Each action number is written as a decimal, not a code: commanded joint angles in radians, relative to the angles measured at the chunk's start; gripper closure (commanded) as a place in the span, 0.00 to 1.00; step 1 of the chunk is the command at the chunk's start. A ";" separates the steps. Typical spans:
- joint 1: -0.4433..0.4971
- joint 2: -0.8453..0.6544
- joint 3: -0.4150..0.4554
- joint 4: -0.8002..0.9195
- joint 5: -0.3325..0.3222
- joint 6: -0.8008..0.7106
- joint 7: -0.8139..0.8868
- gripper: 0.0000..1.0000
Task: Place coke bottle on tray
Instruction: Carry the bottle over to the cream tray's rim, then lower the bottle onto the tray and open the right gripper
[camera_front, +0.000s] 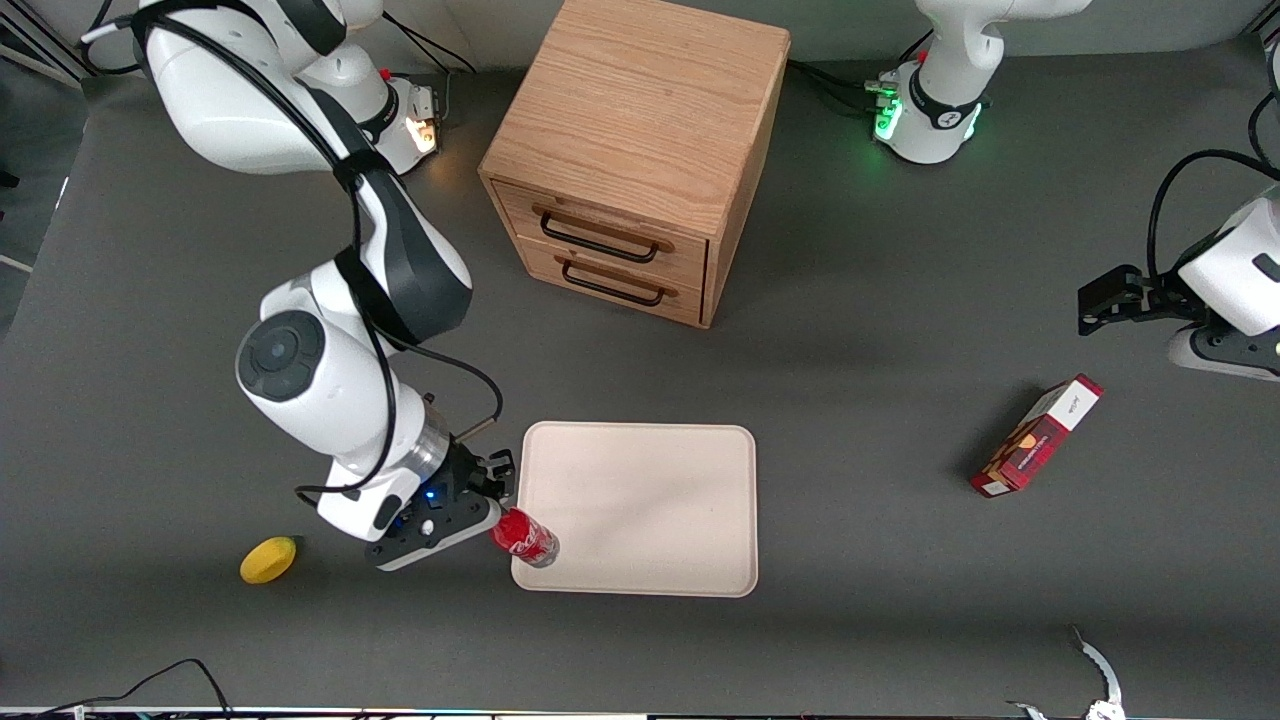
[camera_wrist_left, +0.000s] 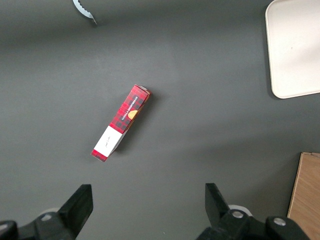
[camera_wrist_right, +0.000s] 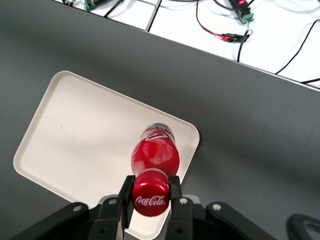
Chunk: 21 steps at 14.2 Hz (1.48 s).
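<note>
Gripping the coke bottle (camera_wrist_right: 154, 159) by its red cap, fingers (camera_wrist_right: 174, 187) pinched on either side, the gripper (camera_front: 497, 497) hovering at the tray (camera_front: 660, 500) corner nearest the front camera on the working arm's end. Holding the bottle tilted out ahead of the fingertips, clear base leading, still well above the tray's corner area and not touching it. Judging the step as the final carry and set-down, with the bottle only just inside the low raised rim. Doing this well probably means carrying farther inward, ahead of the gripper toward the bare middle of the tray, so that the base is landing well within the rim rather than on it. Levelling or uprighting the bottle before lowering, easing down slowly until the base is resting flat, and only then parting the fingers. Releasing while tilted at the edge risks the slim bottle rolling off over the rim onto the dark table (camera_front: 850, 620). Withdrawing straight up afterwards to avoid clipping the cap. Lying just beside the gripper, away from the tray: a small yellow lemon-like fruit (camera_front: 268, 559). Sitting well clear, farther from the front camera: a wooden drawer cabinet (camera_front: 640, 150); lying far off toward the parked arm's end: a red rectangular box (camera_front: 1038, 436).
</note>
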 joint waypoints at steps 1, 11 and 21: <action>0.016 0.051 -0.010 0.057 -0.017 0.009 0.016 1.00; 0.030 0.127 -0.016 0.047 -0.065 0.035 0.015 1.00; 0.033 0.145 -0.037 0.044 -0.065 0.076 0.015 0.41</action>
